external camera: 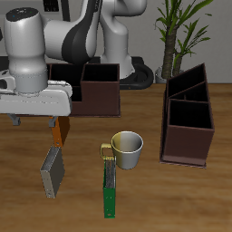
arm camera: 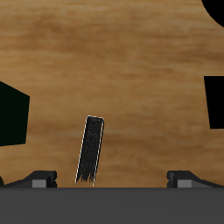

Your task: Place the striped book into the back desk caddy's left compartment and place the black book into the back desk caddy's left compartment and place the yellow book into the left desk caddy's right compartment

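The brown wooden bench (external camera: 181, 195) is showing a white mug (external camera: 129, 149), a green book (external camera: 110, 188), a grey-black book (external camera: 52, 171), an orange-yellow book (external camera: 59, 131), two dark brown caddies (external camera: 188, 127) (external camera: 86, 88), and a green plant (external camera: 179, 25).

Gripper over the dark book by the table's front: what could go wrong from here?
1. The gripper is open and above the table; the black book stands off-centre between the fingertips, so a straight descent may miss it.
2. The book stands on a thin edge and may tip if nudged.
3. The white mug and striped book sit close by and could be bumped.
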